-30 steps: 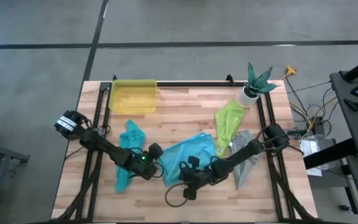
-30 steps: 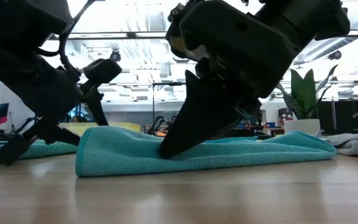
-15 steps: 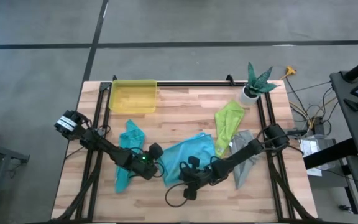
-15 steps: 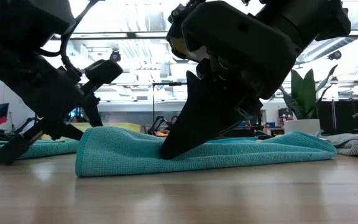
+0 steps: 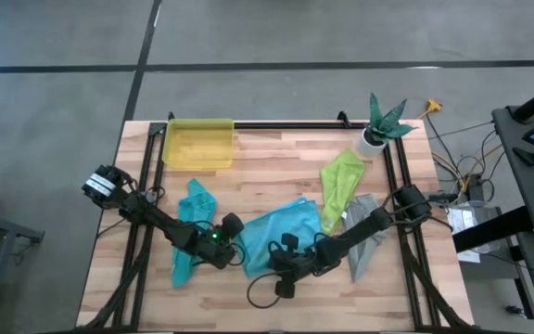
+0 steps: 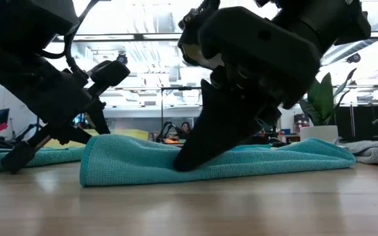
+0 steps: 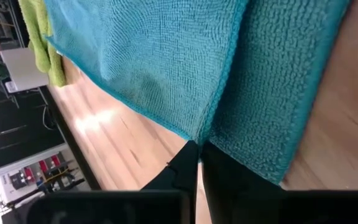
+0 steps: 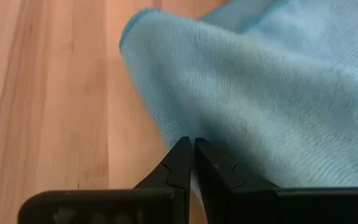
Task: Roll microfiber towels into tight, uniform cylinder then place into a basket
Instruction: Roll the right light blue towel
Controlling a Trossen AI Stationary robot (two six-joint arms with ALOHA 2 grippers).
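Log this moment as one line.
left tool: shut on light blue towel edge | right tool: shut on same towel | basket: empty

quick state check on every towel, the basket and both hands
light blue towel: loosely folded, unrolled, pinched by both hands
teal towel: crumpled, free
lime green towel: crumpled, free
grey towel: crumpled under right arm
basket: empty
left hand: shut on towel edge
right hand: shut on towel edge

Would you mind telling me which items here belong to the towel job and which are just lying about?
Job: light blue towel, teal towel, lime green towel, grey towel, yellow basket.
Lying about: potted plant.
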